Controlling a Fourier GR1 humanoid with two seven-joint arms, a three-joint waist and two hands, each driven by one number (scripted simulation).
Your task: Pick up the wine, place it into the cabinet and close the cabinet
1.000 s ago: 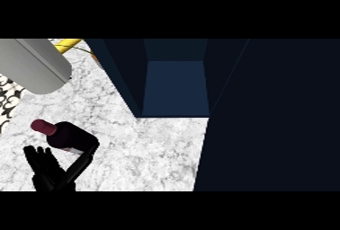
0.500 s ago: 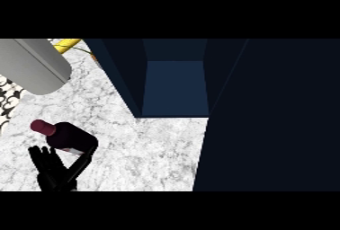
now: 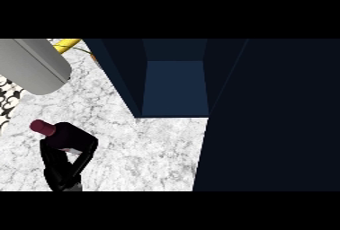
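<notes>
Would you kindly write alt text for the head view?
A black left hand curls round a dark wine bottle with a maroon cap on the marble counter. The open dark blue cabinet stands behind it, to the right.

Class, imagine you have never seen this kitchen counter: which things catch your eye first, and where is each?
First, the open dark blue cabinet filling the top middle and right, its door swung out. Next, at lower left on the marble counter, a black hand curls round the wine with its maroon cap. A big grey cylinder lies at upper left.
</notes>
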